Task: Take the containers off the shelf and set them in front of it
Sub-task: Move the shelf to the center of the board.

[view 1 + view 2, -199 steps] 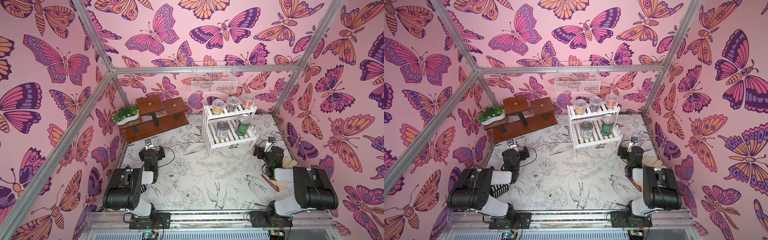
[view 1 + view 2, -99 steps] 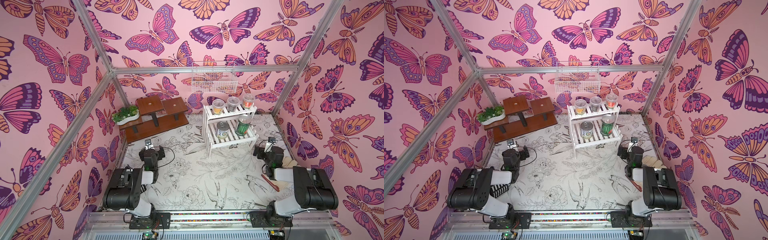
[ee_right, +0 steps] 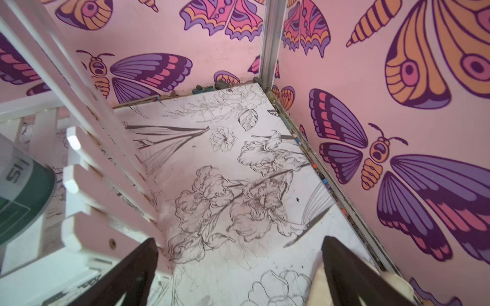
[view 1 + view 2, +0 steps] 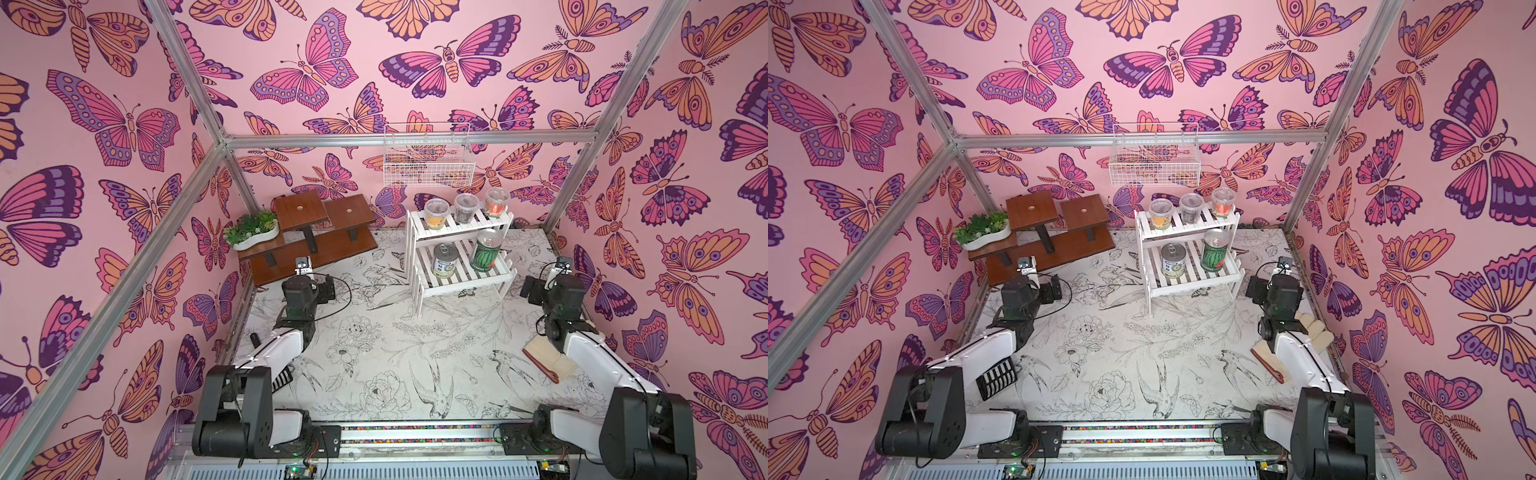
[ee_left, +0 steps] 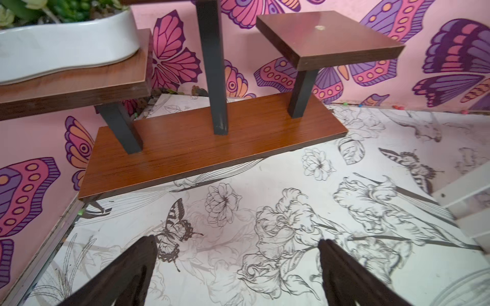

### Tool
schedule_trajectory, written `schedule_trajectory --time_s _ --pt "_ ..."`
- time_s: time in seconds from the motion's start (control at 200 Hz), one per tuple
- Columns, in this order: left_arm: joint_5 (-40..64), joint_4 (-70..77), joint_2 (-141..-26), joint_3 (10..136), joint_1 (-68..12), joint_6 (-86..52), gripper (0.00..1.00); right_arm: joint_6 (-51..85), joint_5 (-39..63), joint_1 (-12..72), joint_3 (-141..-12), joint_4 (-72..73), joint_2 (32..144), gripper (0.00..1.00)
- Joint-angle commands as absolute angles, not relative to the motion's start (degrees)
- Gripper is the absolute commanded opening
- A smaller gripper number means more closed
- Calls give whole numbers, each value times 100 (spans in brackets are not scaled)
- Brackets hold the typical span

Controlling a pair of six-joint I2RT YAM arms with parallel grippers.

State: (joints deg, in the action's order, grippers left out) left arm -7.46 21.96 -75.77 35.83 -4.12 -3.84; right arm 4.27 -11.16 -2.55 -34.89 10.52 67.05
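Note:
The white slatted shelf (image 4: 412, 249) (image 4: 1144, 249) stands at the back right of the floral table. Its upper tier carries three clear lidded cups: yellow (image 4: 434, 212), dark (image 4: 465, 208) and orange-red (image 4: 496, 202). On the lower tier stand a white-green can (image 4: 444, 260) and a watermelon can (image 4: 485, 251). My left gripper (image 5: 238, 241) is open over bare table, facing the brown stand. My right gripper (image 3: 240, 242) is open beside the shelf's right end (image 3: 87, 148). The green side of a can (image 3: 21, 190) shows there. Nothing lies between either pair of fingers.
A brown stepped stand (image 4: 316, 245) with a white planter (image 4: 253, 232) fills the back left. On the back wall above the shelf hangs a white wire basket (image 4: 428, 158). A tan flat thing with a red-brown edge (image 4: 1266, 363) lies by the right arm. Pink walls close three sides.

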Motion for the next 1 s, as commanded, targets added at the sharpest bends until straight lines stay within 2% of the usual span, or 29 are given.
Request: schedule_trajectory --time_s 0.0,0.235,0.381,0.606,0.776,0.997 --pt "-358 700 -7354 3943 -789 -634 100 725 -1483 -186 -3817 -625 6411 99" --pt "-61 -1009 -7117 5124 -2177 -1320 96 681 -1514 -176 -4676 -2319 5877 99" --pt "-73 -1632 -7191 5845 -2891 -2056 96 818 -1140 -181 -5188 -3081 5812 99" --pt "391 -2334 -7858 6890 -3393 -3076 95 1080 -459 -176 -5930 -3962 6139 99" --pt "655 -2623 -8405 7439 -3647 -3674 89 1146 -277 -185 -6320 -4351 6429 99" --pt "298 -3101 -9218 8187 -4071 -3755 85 1228 -268 -211 -6432 -4500 6542 99"
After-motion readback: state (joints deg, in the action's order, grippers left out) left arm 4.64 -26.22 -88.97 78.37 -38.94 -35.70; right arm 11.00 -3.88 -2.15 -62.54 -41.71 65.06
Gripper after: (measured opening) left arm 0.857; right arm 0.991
